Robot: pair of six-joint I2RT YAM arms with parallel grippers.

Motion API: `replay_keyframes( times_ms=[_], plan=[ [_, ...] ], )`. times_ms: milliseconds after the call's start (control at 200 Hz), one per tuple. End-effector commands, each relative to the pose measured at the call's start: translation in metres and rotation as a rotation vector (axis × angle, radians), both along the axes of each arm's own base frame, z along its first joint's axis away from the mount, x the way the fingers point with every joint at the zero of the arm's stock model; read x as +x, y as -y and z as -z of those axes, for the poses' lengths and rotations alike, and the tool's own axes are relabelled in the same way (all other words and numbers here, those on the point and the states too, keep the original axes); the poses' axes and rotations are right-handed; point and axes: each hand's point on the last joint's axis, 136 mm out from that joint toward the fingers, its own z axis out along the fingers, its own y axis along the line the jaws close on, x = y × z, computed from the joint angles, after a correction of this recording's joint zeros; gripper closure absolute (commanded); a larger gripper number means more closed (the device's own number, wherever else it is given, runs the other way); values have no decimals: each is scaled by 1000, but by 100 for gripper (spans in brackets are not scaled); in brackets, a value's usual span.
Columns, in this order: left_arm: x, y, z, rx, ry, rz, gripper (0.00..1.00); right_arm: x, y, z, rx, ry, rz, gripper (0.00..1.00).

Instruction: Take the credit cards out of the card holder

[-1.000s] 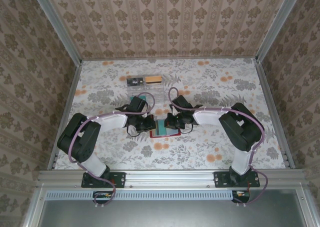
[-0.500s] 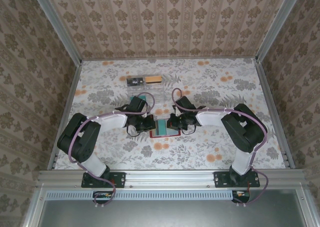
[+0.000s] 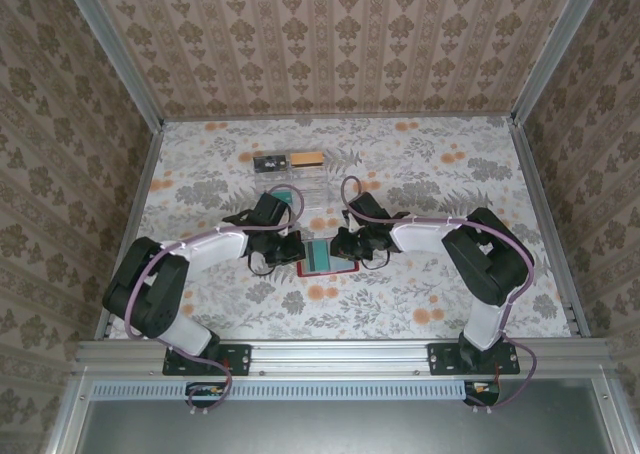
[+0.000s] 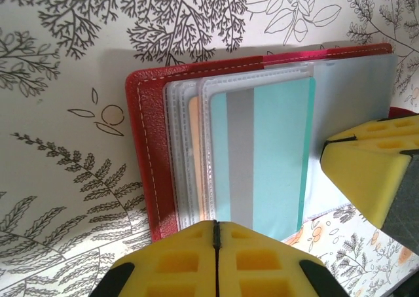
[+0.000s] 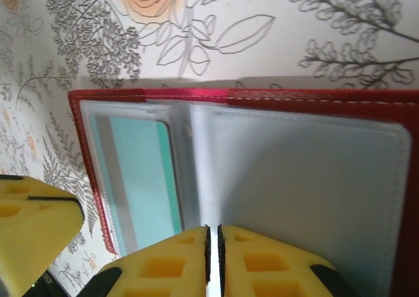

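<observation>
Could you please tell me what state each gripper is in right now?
Left gripper: jaws shut at the card holder edge; any grip unclear.
Right gripper: jaws almost shut at the card holder; any grip unclear.

The left arm (image 3: 215, 242) and right arm (image 3: 425, 232) bend inward, wrists low. The 2 grippers face each other. The left gripper (image 4: 216, 230) is pressed closed. The right gripper (image 5: 213, 235) shows a hairline slit.
</observation>
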Motion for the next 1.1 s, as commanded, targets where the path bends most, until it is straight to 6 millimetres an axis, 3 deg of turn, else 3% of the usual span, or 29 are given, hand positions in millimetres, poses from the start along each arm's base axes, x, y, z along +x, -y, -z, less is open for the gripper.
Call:
replay_keyframes(
  times_ms=[0, 375, 720, 850, 985, 1095],
  plan=[
    [-10, -12, 13, 42, -34, 8, 92, 2, -12, -17, 32, 33, -42, 84],
    [-12, -9, 28, 53, -70, 17, 92, -1, -11, -5, 10, 8, -48, 77],
    [-15, -10, 31, 64, -76, 21, 94, -4, -18, -1, 40, -10, -64, 78],
    [-16, -9, 31, 67, -79, 21, 94, -5, -19, 1, 42, -18, -65, 82],
    [-17, -9, 32, 72, -81, 23, 97, -5, -18, 1, 38, -16, -65, 100],
    [-18, -13, 33, 92, -84, 17, 100, -4, -12, 0, 16, -5, -54, 100]
  ],
)
